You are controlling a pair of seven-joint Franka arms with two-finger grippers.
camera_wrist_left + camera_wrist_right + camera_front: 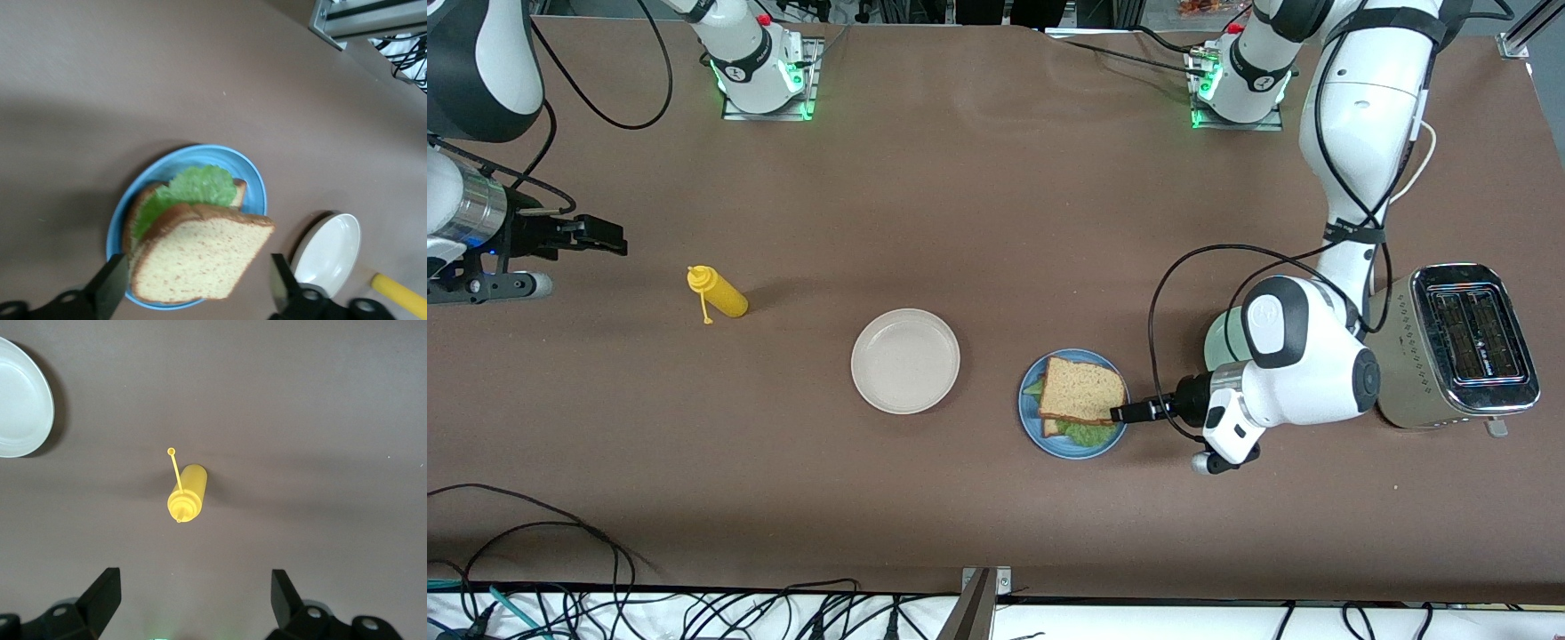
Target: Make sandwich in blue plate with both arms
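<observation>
1. Blue plate, on the worktop nearer the front camera than the other dishes, toward the left arm's end. It carries the sandwich: 2 wholemeal slices with a lettuce leaf between them. The top slice sits skewed and overhangs the plate rim on the tool's side.
2. Left tool, raised well above the plate, jaws spread wide and holding nothing. Your risk: if you come down here, a finger could catch the overhanging crust and drag the slice off the lettuce or tip the plate.
3. Beige plate, beside the blue plate, bare.
4. Yellow squeeze bottle, standing upright.
5. Toaster, close by the left arm's elbow; a wide swing could clip it.
6. Right tool, waiting spread and empty over the worktop's right-arm end.
</observation>
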